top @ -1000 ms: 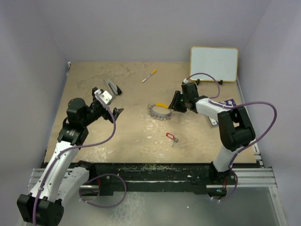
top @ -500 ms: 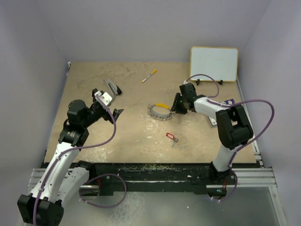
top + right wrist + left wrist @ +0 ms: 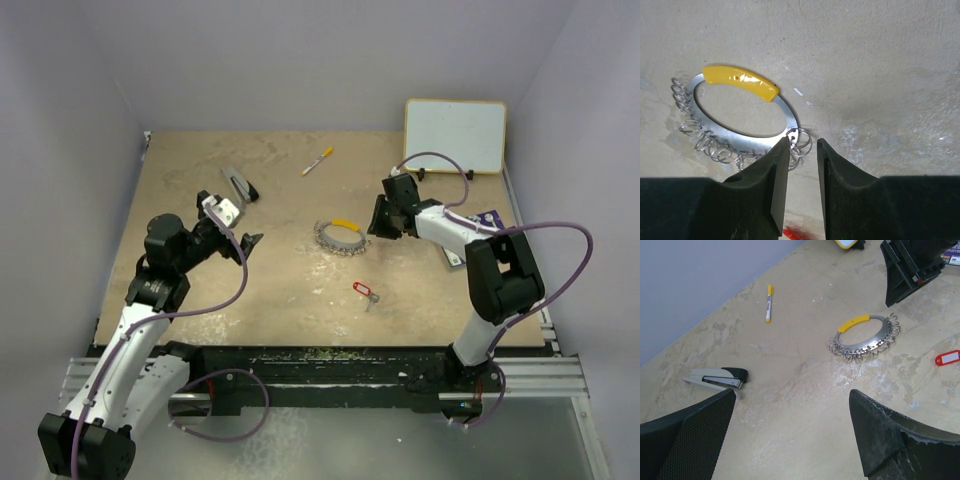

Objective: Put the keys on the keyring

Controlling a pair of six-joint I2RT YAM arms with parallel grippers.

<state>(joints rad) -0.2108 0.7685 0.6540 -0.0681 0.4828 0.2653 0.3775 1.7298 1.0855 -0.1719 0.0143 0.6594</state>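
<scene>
Keyring (image 3: 740, 82) lies w/ near edge at R claw (image 3: 802, 150) tips.

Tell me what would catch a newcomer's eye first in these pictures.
The big metal ring, with a yellow strip and a fringe of small wire loops, lies flat in the middle of the scene and stands out most. The right tool hangs right at its rim, fingers narrowly apart. A small bunch of keys with a red tag lies apart from the ring, on the near side.
</scene>
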